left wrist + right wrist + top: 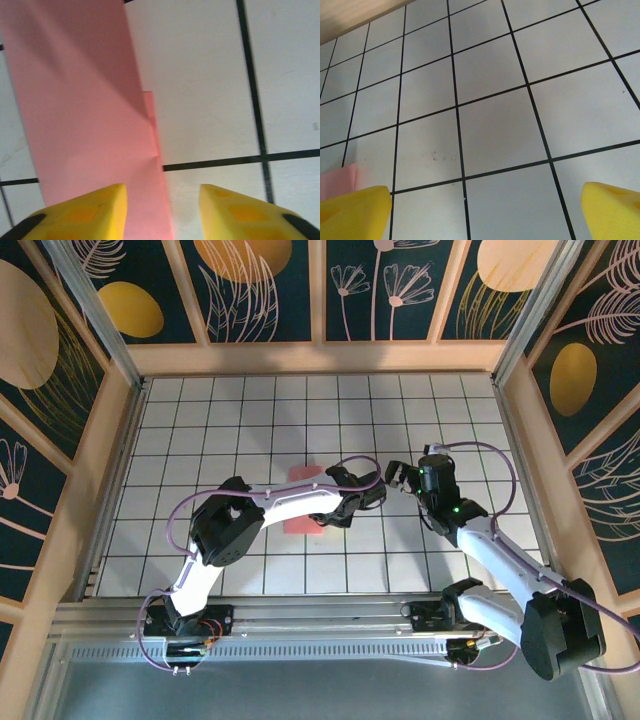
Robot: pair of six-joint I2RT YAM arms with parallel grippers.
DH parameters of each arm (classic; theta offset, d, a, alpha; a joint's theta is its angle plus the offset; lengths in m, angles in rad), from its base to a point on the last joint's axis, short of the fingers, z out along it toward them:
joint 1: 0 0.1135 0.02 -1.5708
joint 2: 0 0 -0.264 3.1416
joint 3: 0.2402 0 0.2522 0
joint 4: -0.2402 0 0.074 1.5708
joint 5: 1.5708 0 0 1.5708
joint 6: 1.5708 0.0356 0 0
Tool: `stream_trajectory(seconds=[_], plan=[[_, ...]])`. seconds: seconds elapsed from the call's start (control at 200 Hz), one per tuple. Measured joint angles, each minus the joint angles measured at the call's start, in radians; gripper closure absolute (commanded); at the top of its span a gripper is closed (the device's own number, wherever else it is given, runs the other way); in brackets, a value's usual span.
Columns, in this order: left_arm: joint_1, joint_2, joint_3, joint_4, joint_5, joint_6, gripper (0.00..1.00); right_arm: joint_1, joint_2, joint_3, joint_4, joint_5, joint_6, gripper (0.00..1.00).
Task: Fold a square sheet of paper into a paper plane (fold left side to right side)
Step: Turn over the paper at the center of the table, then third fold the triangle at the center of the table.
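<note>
Thin pink-red square sheet of paper (301, 478) lies mid-table, apparently folded in half. Left gripper (161, 200) stands parted astride its edge, right gripper (485, 210) gapes wide nearby. Plane folds look undone.

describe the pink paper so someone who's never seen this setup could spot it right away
Start from the white table gridded with black lines, inside the wooden frame. Near its middle, the left arm reaches across a flat sheet of paper. It is the one pink-red thing against the white tiles, with straight edges and no print.
</note>
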Motion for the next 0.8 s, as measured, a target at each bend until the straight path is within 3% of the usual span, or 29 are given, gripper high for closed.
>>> stream_trajectory(seconds=[0.18,0.325,0.595,0.801], plan=[[0.005,-0.062,-0.031,0.071,0.032,0.026,0.45,-0.004,0.002,0.011,-0.017,-0.05,0.001,0.04],[0.042,-0.213,-0.155,0.19,0.082,0.042,0.43,-0.006,0.024,0.035,-0.016,-0.153,0.007,0.11],[0.256,-0.576,-0.552,0.508,0.237,0.046,0.37,0.004,0.177,0.045,0.024,-0.423,0.073,0.36],[0.415,-0.799,-0.835,0.756,0.357,0.0,0.29,0.114,0.371,0.093,0.097,-0.539,0.151,0.53]])
